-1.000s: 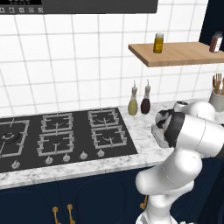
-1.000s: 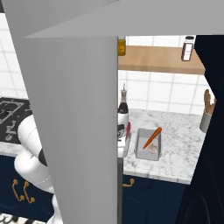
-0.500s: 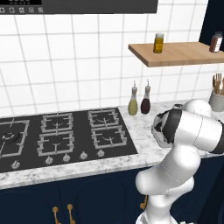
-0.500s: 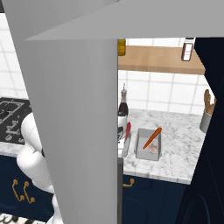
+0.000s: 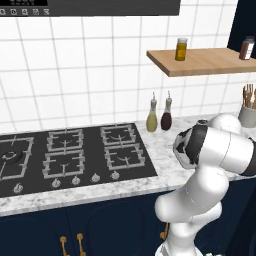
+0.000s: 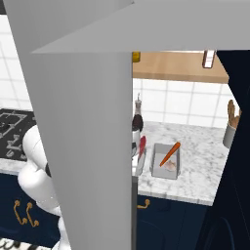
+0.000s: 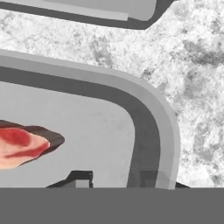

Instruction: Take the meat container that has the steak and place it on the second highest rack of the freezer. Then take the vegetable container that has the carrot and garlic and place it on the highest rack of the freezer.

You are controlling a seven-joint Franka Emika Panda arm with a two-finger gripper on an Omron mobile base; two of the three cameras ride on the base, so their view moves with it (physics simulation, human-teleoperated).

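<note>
In the hand view, the meat container (image 7: 168, 131), a light-grey tray, shows one rounded corner, with the red steak (image 7: 22, 146) on its floor at the left. My gripper (image 7: 114, 179) is right down at this corner. One fingertip (image 7: 82, 178) is over the tray floor and the other is at the wall; the tips are mostly cut off. In the right base view the meat container (image 6: 140, 165) peeks out beside the freezer door (image 6: 83, 122). The vegetable container (image 6: 157, 168) lies next to it, holding the carrot (image 6: 169, 154) and pale garlic (image 6: 171, 166).
The open freezer door blocks the left of the right base view. Two bottles (image 5: 152, 120) stand by the wall, next to the stove (image 5: 65, 155). A wooden shelf (image 5: 200, 62) with jars hangs above the marble counter (image 7: 192, 65). A utensil holder (image 5: 247, 114) stands far right.
In the left base view the arm's upper links have barely moved over the counter's right end. The two trays lie where they were.
</note>
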